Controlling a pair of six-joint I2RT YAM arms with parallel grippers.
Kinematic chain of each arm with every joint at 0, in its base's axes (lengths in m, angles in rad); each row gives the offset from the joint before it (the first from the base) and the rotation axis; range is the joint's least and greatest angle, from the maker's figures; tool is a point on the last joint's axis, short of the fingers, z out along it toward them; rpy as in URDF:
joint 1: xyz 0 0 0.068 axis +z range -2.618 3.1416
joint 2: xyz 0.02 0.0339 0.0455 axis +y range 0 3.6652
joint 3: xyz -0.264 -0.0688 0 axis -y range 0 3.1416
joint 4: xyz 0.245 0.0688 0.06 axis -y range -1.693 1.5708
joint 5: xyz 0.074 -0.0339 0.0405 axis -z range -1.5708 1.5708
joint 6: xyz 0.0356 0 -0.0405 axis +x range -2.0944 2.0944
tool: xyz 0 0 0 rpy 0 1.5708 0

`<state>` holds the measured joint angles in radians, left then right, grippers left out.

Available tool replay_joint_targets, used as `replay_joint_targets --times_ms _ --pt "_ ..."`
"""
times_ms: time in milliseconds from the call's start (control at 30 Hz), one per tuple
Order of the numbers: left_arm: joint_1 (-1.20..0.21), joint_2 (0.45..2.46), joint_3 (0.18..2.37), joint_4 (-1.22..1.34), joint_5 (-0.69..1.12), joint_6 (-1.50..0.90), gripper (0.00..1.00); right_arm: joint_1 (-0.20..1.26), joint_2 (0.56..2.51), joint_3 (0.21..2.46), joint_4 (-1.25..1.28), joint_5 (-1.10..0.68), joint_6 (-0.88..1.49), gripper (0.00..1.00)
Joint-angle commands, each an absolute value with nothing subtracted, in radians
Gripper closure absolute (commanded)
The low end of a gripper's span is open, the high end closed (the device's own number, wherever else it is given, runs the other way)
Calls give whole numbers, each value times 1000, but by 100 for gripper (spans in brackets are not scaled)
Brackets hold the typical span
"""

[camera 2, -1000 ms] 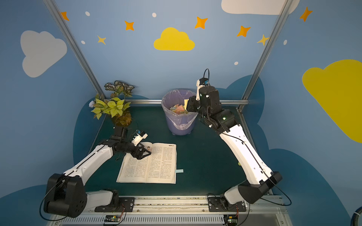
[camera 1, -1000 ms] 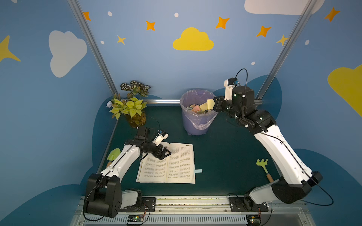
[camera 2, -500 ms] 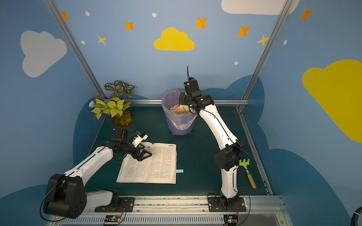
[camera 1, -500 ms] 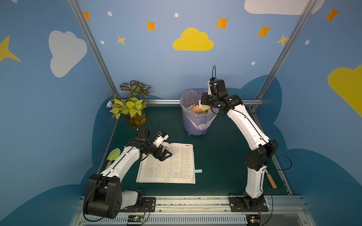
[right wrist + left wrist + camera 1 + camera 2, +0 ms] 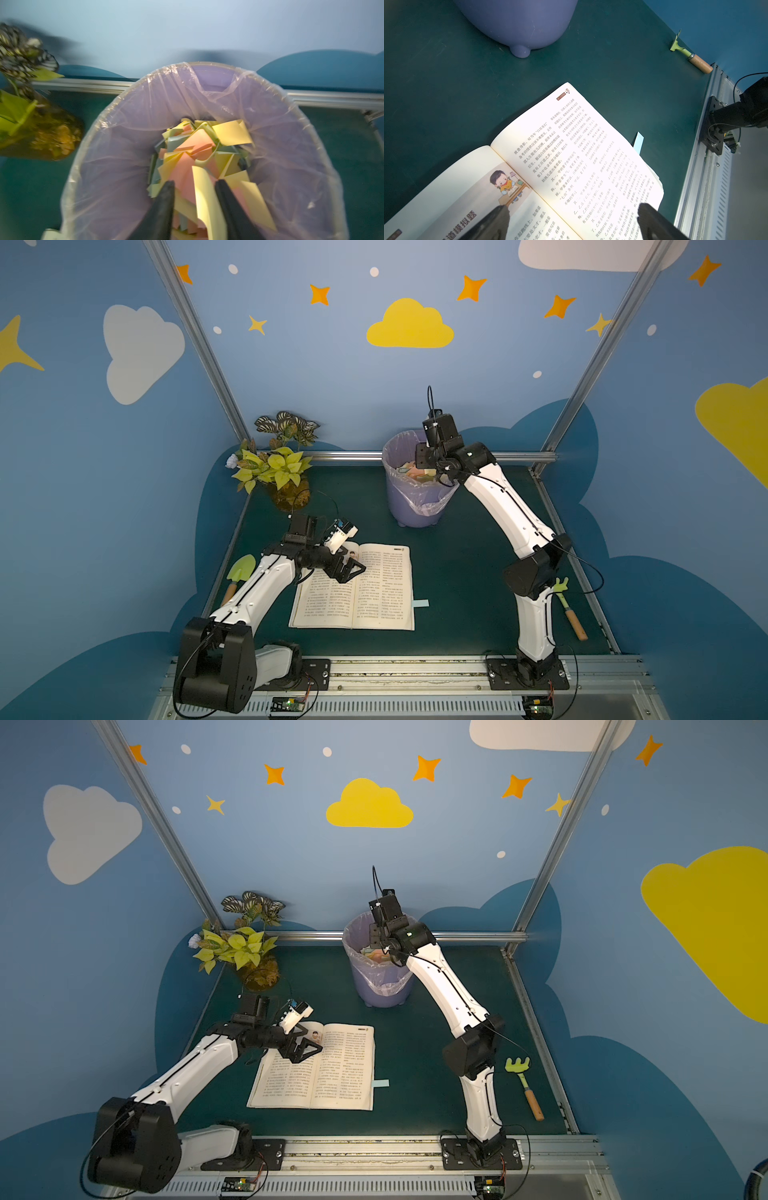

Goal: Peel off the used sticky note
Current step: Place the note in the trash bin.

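An open book (image 5: 357, 589) (image 5: 316, 1069) (image 5: 571, 155) lies on the green mat. My left gripper (image 5: 351, 568) (image 5: 305, 1048) (image 5: 572, 208) hovers open over its left page, holding nothing. A pale blue sticky tab (image 5: 420, 603) (image 5: 638, 142) juts from the book's right edge. My right gripper (image 5: 195, 182) (image 5: 430, 470) (image 5: 384, 948) points down into the purple lined bin (image 5: 415, 506) (image 5: 128, 124). Its jaws stand apart, with a yellow sticky note (image 5: 204, 199) hanging loose between them, against one finger. Below it lie several discarded yellow, pink and blue notes.
A potted plant (image 5: 278, 464) stands at the back left. A green toy shovel (image 5: 239, 572) lies left of the book and a green toy rake (image 5: 569, 610) (image 5: 689, 55) lies at the right edge, beside my right arm. A metal rail runs along the front.
My right arm has swung left from beside the bin to above its opening, and its jaws have parted from shut, freeing the yellow note. The left gripper has stayed over the book.
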<state>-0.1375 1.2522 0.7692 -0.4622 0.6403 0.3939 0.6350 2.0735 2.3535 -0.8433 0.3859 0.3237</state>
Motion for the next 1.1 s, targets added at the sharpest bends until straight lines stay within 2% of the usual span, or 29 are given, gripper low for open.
replay_joint_targets --times_ms 0,33,100,400,700,767,800,933,1067 --pt "-135 1241 757 -459 666 405 0 663 2071 2378 -865 476 279 19" --pt "-135 1240 757 -459 665 405 0 669 2066 2378 -866 498 266 9" --pt "-135 1237 757 -459 665 405 0 683 2057 2378 -872 531 240 4" --pt "-135 1231 756 -462 658 407 0 724 2012 2369 -886 652 182 3" --pt "-135 1220 756 -464 644 409 0 725 1894 2214 -840 644 152 3" --pt "-135 1222 758 -461 644 408 0 721 1880 2174 -816 584 159 3" --pt "-135 1225 761 -463 643 405 0 716 1895 2171 -827 524 161 3" --pt "-135 1212 763 -481 635 409 0 745 2057 2413 -1009 654 163 3" --pt "-135 1200 752 -462 637 405 0 748 2073 2379 -973 610 181 3"
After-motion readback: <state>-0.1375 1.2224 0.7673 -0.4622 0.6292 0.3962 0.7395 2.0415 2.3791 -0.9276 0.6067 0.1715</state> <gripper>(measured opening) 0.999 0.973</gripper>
